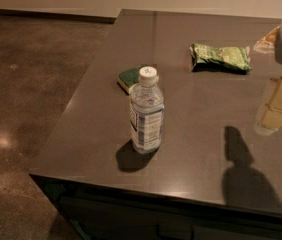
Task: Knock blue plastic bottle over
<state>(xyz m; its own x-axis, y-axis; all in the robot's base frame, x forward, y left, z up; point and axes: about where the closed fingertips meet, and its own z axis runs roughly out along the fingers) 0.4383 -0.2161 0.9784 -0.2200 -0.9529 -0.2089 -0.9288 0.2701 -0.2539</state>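
Dark grey countertop (81,134): our gripper (271,116), open and empty, hovers right of the upright clear blue-labelled plastic bottle (146,114); we should push near its white cap (148,74).

Dim, warm-toned indoor scene, lit from above and behind, from about 1 o'clock.

A brownish cast lies over everything. The blue plastic bottle (146,111), at centre, throws a short dark shadow on the table (81,134) toward 7 o'clock. The gripper (275,109), at the 3 o'clock edge above the table, casts a larger, soft-edged shadow that lands at 5 o'clock. The green snack bag (221,57), at 1 o'clock, has a thin shadow under its near edge. The table top has a dull sheen, with a faint pale streak along its front edge. The floor (21,84) shows a small glare patch at 9 o'clock. Under the table, at 6 o'clock, all is nearly black.
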